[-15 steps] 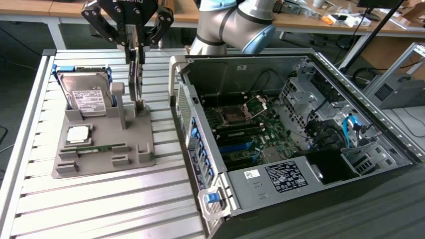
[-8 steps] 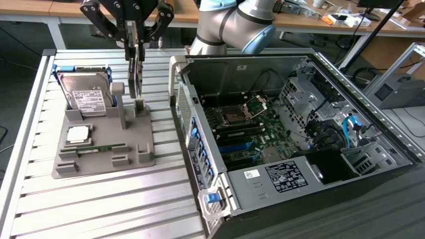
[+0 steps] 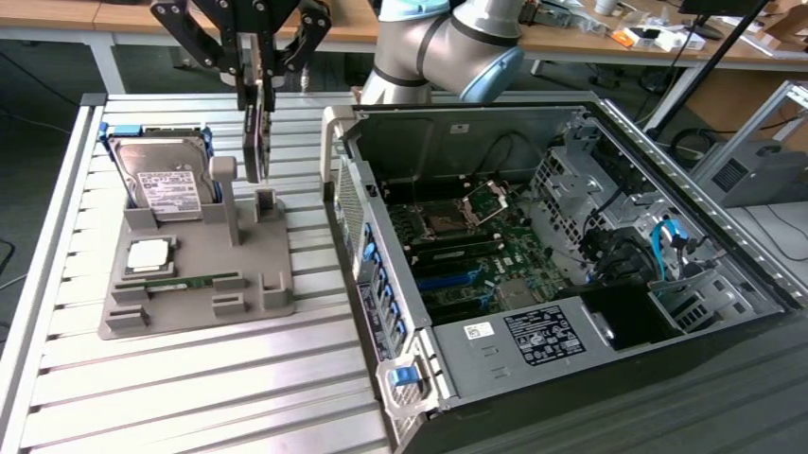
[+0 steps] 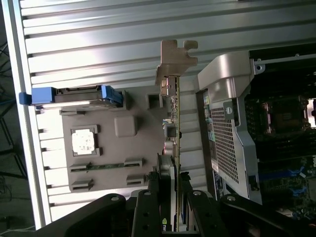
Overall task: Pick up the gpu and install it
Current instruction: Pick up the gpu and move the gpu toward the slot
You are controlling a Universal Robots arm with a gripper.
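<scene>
A robot arm [image 3: 442, 43] reaches over a slatted metal surface [image 3: 189, 388]. Its black tool [image 3: 259, 85] is closed on the top edge of the gpu [image 3: 256, 137], fingers pressed against both flat faces. The gpu hangs upright and edge-on as a thin dark card. Its lower end is just above the upright posts of a grey moulded holder [image 3: 272, 284], and it is unclear whether it touches them.

In the wrist view, the gpu's silvery bracket [image 4: 175, 59] points away from the tool [image 4: 174, 177].

The holder also carries a hard drive [image 3: 165, 180] with a white label, a square processor chip [image 3: 149, 253] and a green memory stick [image 3: 189, 281].

An open computer case [image 3: 569, 236] lies just beside the holder, on the exterior view's right, with its motherboard exposed.
</scene>
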